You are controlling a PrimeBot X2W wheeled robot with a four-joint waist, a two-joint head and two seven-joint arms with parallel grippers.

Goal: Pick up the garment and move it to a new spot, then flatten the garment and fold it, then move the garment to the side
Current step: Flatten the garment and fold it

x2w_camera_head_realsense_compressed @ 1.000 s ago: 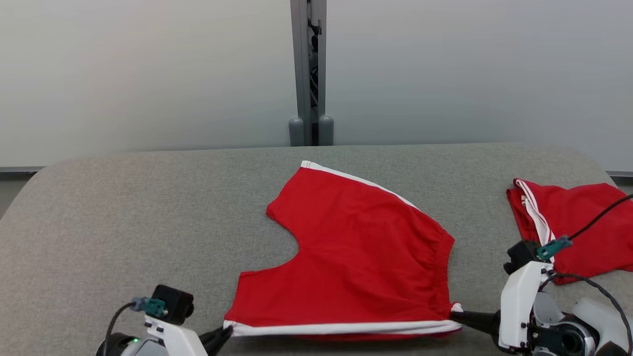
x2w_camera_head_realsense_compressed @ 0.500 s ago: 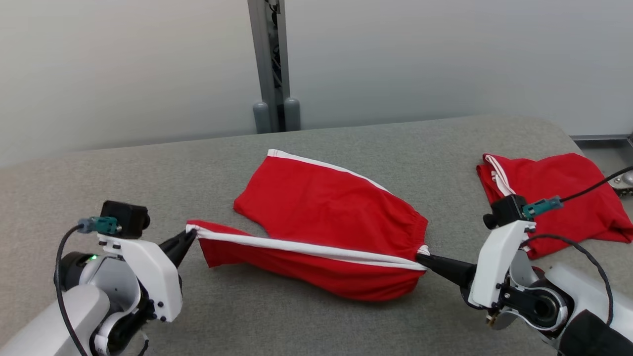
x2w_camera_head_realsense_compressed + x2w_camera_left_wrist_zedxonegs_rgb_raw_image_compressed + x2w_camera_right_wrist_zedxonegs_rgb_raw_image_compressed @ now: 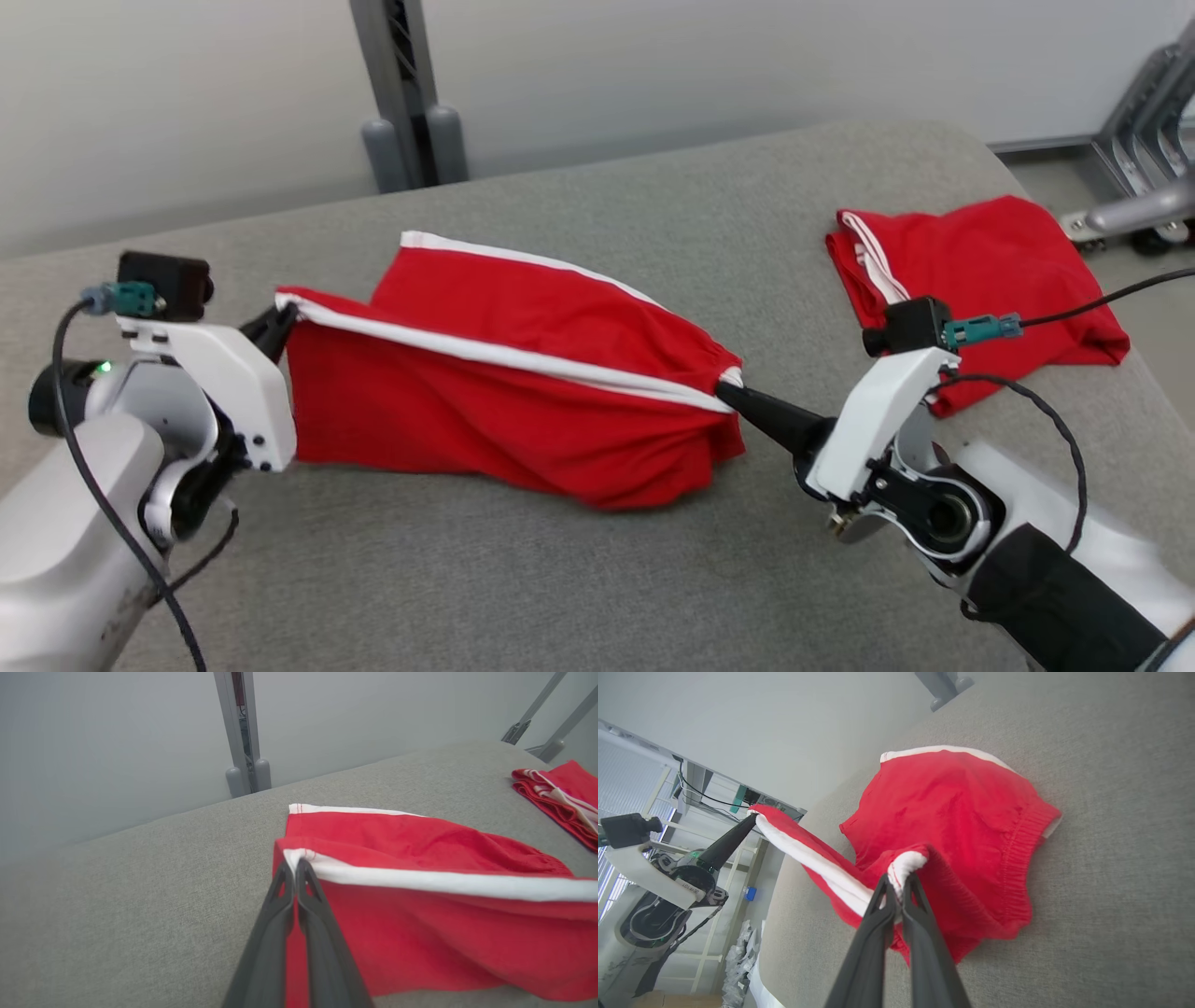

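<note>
The left end effector [image 3: 280, 322] and right end effector [image 3: 731, 390] are each clamped on the white-trimmed near edge [image 3: 504, 357] of the red garment [image 3: 485, 429], raised over the middle of the counter [image 3: 560, 579]. Carry it far, level and taut (both ends together), landing square on the farther leg [image 3: 523, 285].

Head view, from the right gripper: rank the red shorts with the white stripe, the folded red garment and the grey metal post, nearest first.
1. Red shorts with the white stripe: corner pinched in the right gripper, cloth stretching left.
2. Folded red garment: lying to that gripper's right, farther back.
3. Grey metal post: behind the grey table, back left.
</note>
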